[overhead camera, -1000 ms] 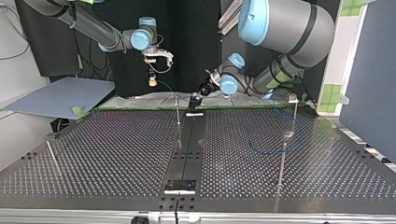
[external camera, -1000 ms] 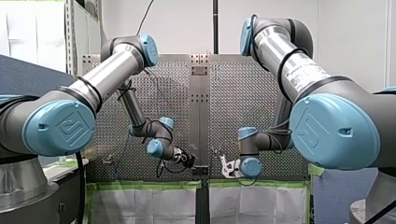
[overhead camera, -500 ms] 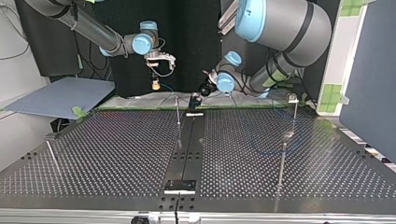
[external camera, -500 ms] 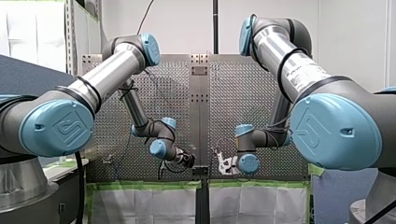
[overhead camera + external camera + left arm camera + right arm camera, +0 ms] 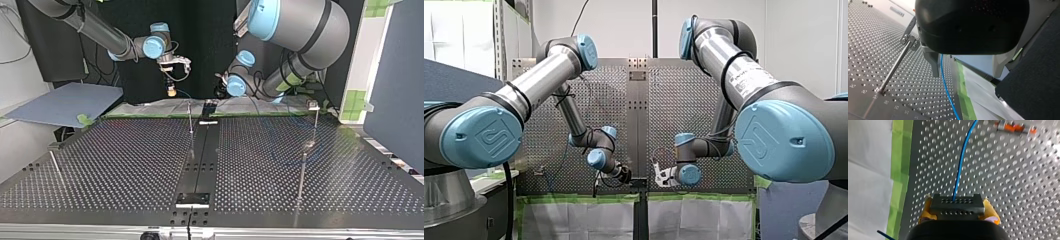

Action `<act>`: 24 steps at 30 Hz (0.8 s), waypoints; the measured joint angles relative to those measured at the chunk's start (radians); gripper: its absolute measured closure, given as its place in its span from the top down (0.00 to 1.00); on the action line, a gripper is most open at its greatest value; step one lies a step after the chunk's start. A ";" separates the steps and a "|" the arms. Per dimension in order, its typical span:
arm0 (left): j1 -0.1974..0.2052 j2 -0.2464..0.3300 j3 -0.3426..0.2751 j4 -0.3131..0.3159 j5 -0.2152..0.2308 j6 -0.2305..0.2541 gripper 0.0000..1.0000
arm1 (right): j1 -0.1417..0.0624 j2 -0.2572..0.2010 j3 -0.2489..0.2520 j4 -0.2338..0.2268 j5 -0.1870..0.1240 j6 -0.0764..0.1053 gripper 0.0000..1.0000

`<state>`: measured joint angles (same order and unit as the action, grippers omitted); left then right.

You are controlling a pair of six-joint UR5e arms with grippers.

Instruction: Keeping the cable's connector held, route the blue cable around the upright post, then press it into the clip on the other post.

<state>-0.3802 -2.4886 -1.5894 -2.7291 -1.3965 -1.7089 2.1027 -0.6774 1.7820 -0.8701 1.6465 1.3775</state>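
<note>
— What takes up most of what we see?

— The perforated table (image 5: 125, 165). It fills the lower half of the top view. Both our arms hang over its far edge, where green tape (image 5: 900, 157) lines the rim. Our left arm (image 5: 539, 80) comes in at the front view's left, our right arm (image 5: 734, 65) at its right.

— What stands on the table?

— Thin upright posts, well apart. One middle post (image 5: 190, 119) rises by the centre strip, near that far edge. In the left wrist view, a bracketed post (image 5: 894, 71) stands near our left jaws, with a small metal bracket (image 5: 909, 38) at its top.

— Where is the connector?

— The black connector (image 5: 957, 203) is clamped in our right jaws, squeezed between the yellow pads (image 5: 925, 213), above the table and close to the tape.

— And our left jaws?

— We cannot tell whether they are open or closed. Their black housing hides most of them.

— And the cable?

— The blue cable (image 5: 960, 162) leaves the connector and runs ahead over the table's holes. In the left wrist view it comes out from under the housing and drops to the table alongside the tape. There it passes beside the bracketed post without touching it.

— Anything smaller?

— A blurred orange-and-silver part (image 5: 1014, 127) lies on the table ahead of our right jaws.
</note>
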 joint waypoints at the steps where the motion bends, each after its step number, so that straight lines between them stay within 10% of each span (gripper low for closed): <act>1: -0.002 0.000 0.000 0.002 -0.006 -0.010 1.00 | 0.002 0.000 0.000 0.000 -0.007 0.000 0.00; 24: -0.019 -0.005 0.000 0.055 -0.051 -0.199 1.00 | 0.038 -0.011 0.000 0.011 -0.146 0.000 0.00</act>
<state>-0.3990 -2.4932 -1.5895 -2.6741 -1.4472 -1.9082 2.1403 -0.6883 1.7819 -0.8595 1.5002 1.3778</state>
